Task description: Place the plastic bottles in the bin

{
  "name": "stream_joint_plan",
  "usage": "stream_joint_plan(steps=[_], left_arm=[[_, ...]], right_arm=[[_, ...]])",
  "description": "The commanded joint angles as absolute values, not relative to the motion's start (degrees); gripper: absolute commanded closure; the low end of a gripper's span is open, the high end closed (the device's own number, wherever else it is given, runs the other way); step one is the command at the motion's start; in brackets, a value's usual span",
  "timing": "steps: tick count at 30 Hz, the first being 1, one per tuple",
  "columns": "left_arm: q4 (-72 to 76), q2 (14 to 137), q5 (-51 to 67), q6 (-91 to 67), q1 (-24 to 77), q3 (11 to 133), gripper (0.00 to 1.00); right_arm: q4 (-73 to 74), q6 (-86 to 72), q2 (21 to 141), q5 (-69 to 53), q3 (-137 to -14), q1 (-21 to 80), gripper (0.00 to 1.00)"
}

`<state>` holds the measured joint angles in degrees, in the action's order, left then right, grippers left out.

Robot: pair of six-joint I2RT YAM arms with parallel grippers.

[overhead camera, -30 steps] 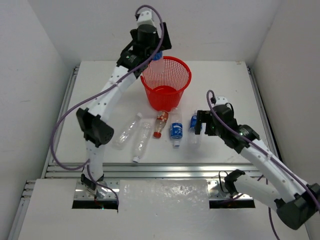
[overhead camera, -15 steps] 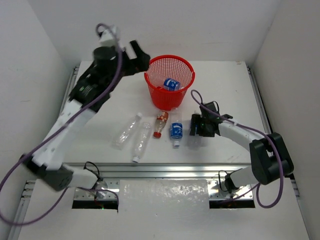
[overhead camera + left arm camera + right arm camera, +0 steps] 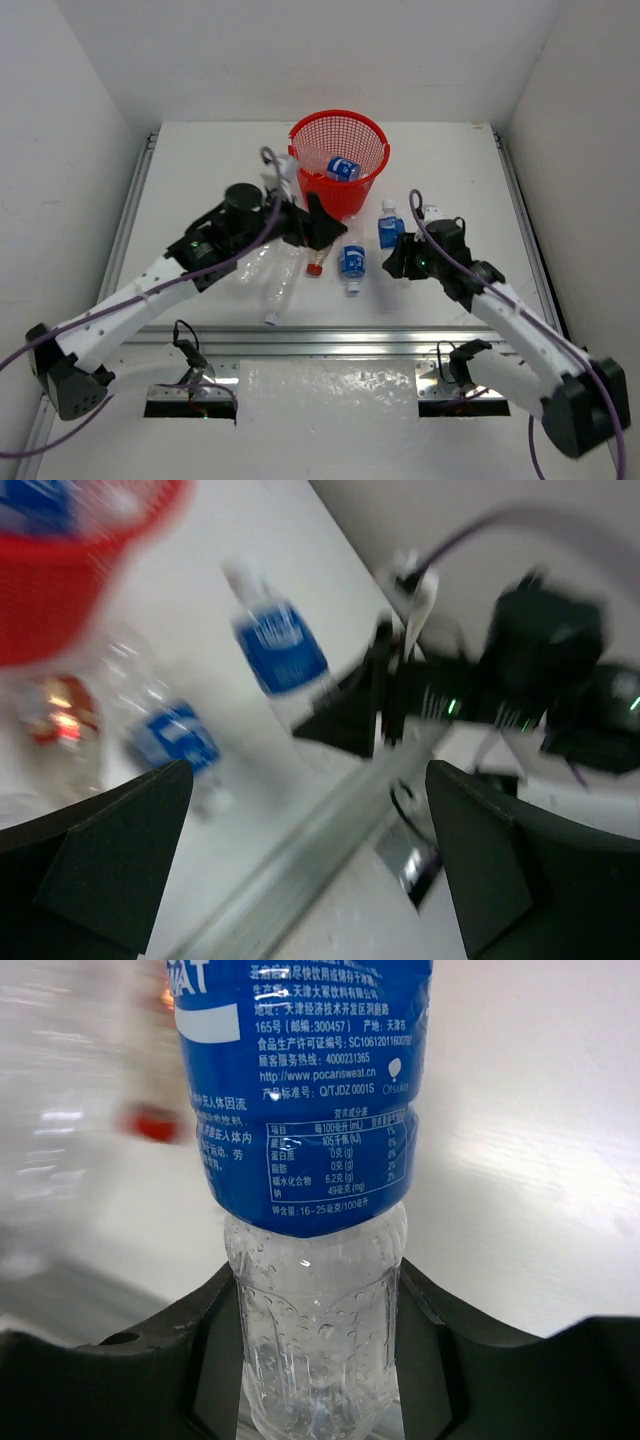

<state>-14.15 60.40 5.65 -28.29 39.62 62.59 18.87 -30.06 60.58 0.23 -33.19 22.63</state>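
The red mesh bin [image 3: 374,141] stands at the back centre with one blue-labelled bottle [image 3: 342,168] inside. My right gripper [image 3: 397,260] [image 3: 318,1350] is shut on the clear lower end of another blue-labelled bottle [image 3: 389,228] [image 3: 300,1090], whose cap points away from me. A third blue-labelled bottle [image 3: 351,262] lies on the table. My left gripper [image 3: 322,228] [image 3: 310,880] hangs open and empty over the red-capped bottle [image 3: 315,266], partly hiding it. Two clear unlabelled bottles [image 3: 281,285] lie left of it, one mostly under the left arm.
White walls close in the table [image 3: 450,170] on three sides. An aluminium rail [image 3: 330,335] runs along its near edge. Purple cables loop off both arms. The left wrist view is blurred by motion.
The left arm swung from the bin's back left down over the row of bottles, leaving a blue-labelled bottle in the bin. The right gripper closed on its bottle and turned it.
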Motion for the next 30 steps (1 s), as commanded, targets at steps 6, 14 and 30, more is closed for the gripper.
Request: stream_joint_plan(steps=[6,14,30], left_arm=[[-0.97,64.33,17.75,-28.74,49.13,60.21,0.00],[6.15,67.50,20.04,-29.00,50.10,62.23,0.00],[-13.87,79.61,-24.41,-19.61,45.30,89.95,1.00]], right_arm=[[0.53,-27.07,35.34,-34.26,-30.67,24.61,0.77],[-8.33,-32.42,36.83,-47.09,-31.56,25.05,0.77],[31.01,-40.60,32.18,9.97,-38.50,25.14,0.01]])
